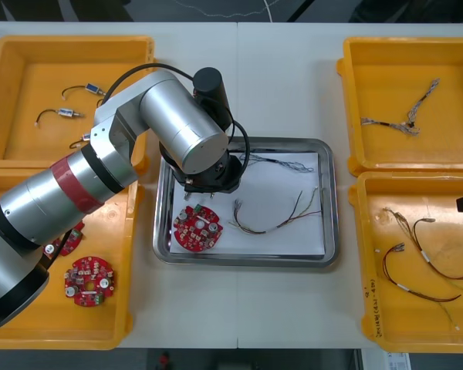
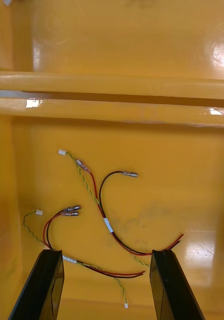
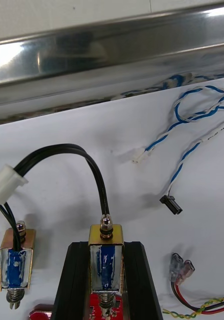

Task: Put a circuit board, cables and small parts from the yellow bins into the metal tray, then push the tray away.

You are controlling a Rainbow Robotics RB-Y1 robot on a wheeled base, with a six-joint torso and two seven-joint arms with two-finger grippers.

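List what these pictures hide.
- Front view: the left arm covers the left gripper and the small metal part it grips over the tray.
- Left wrist view: fingers and edge hide most of the circuit board.
- Front view: edge cuts off the right gripper, open over a bin.

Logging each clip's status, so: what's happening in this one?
The left gripper is shut on a small metal part, next to a second part, over the white inside of the metal tray. A round red circuit board, a red and yellow cable and a twisted blue and white cable already lie in it. The right gripper hangs open over loose cables in a yellow bin.
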